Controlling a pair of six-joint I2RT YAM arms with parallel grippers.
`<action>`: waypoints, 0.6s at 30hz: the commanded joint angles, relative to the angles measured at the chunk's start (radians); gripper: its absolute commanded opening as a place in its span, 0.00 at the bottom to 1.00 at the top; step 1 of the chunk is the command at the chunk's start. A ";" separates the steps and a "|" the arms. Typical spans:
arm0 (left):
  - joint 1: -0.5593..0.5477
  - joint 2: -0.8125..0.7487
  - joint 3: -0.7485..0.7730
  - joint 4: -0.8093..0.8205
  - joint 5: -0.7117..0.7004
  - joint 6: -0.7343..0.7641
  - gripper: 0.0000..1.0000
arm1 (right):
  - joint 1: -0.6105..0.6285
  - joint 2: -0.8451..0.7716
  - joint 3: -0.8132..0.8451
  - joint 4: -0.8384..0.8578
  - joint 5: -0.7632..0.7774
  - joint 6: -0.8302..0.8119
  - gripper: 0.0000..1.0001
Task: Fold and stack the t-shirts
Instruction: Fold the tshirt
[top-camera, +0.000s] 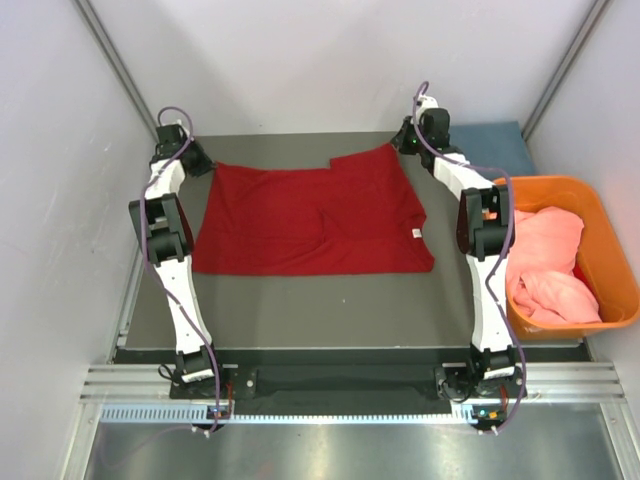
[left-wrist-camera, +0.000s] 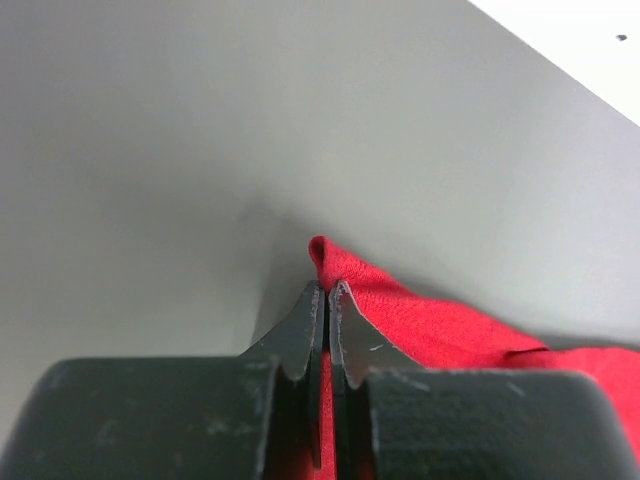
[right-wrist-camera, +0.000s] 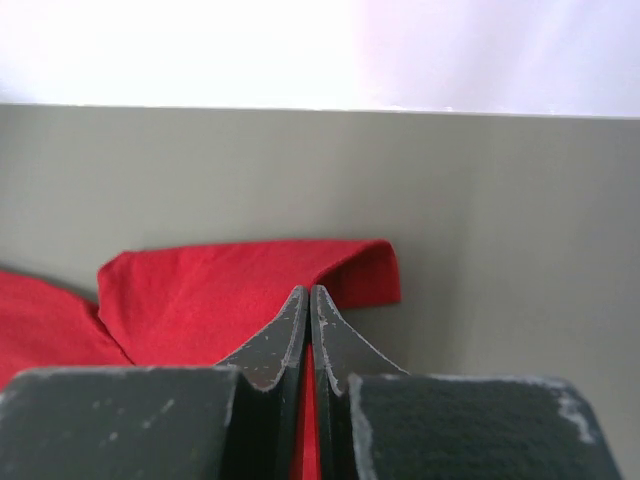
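The deep red t-shirt lies spread by the bench's far edge, its far corners pinched shut in the left tool and right tool, likely to draw that side over in a fold. All three views show cloth caught in each closed grip; only the top view shows salmon-pink t-shirts waiting in the orange tub beside the right edge.

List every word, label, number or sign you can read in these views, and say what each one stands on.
No text can be read in any view.
White neck label on the red t-shirt: too small to read.
Orange tub: no visible marking.
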 joint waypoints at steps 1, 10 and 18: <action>0.019 -0.053 0.013 0.104 0.029 0.010 0.00 | -0.014 -0.092 -0.024 0.080 0.010 -0.031 0.00; 0.041 -0.055 -0.004 0.096 0.048 0.015 0.00 | -0.024 -0.172 -0.185 0.194 -0.009 -0.042 0.00; 0.042 -0.072 -0.037 0.078 0.057 0.038 0.00 | -0.024 -0.232 -0.331 0.252 -0.007 -0.037 0.00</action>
